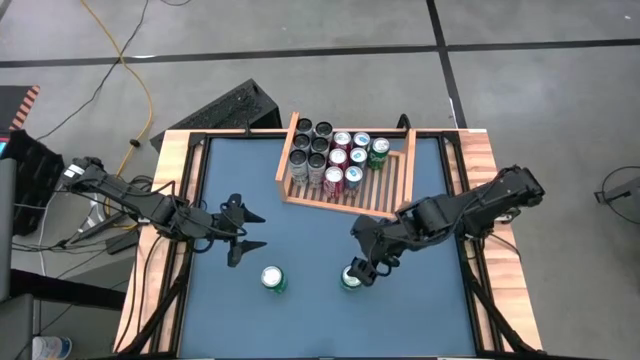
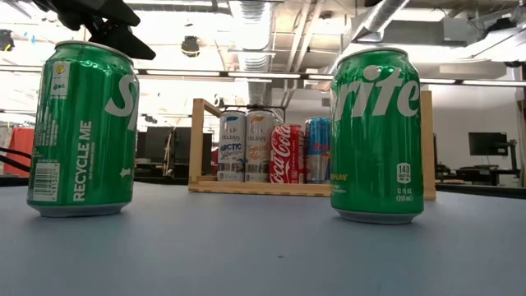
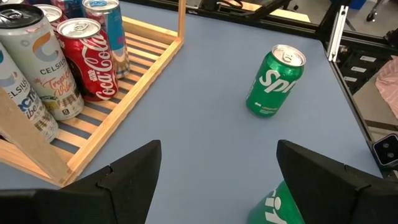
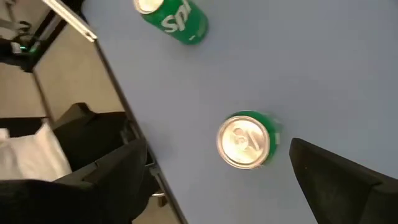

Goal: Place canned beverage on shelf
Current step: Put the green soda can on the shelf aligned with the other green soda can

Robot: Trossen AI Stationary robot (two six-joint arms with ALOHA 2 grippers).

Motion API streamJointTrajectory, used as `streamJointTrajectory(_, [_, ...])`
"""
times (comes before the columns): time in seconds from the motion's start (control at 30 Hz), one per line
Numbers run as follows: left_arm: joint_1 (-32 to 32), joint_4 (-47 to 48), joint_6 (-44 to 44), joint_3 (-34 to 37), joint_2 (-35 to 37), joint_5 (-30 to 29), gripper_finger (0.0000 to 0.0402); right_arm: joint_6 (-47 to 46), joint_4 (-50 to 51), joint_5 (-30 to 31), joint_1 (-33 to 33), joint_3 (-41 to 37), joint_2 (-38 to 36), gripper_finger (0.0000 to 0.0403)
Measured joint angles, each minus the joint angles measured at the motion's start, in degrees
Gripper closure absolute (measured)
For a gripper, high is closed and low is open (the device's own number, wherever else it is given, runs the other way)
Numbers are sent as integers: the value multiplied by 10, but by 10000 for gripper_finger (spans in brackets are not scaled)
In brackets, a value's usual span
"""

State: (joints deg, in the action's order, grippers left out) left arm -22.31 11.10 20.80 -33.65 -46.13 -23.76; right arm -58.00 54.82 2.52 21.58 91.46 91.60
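Two Sprite cans stand near the tabletop's front edge, the right Sprite can (image 1: 353, 278) beneath the open right gripper (image 1: 366, 268), the left gripper (image 1: 248, 231) open; an off-centre descent could topple it short of the shelf (image 1: 399, 189).

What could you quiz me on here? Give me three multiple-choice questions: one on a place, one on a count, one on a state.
1. Where is the right pincer?
A. over a green Sprite can
B. inside the shelf
C. off the table

2. How many Sprite cans stand on the blue table outside the shelf?
A. none
B. two
C. five

3. The left pincer is:
A. gripping a can
B. open, empty
C. shut

A: it hangs above the right-hand Sprite can.
B: that one and the left-hand Sprite can.
B: its fingers are spread, nothing between them.
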Motion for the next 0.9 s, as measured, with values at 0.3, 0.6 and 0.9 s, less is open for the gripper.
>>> streamJointTrajectory(0.3, [0,8,0,0,0,0,95,20,138,-15,14,118,131,21])
streamJointTrajectory(0.6, [0,19,9,0,0,1,95,80,338,6,24,409,306,21])
streamJointTrajectory(0.9, [0,25,9,0,0,1,95,45,340,-9,28,419,325,21])
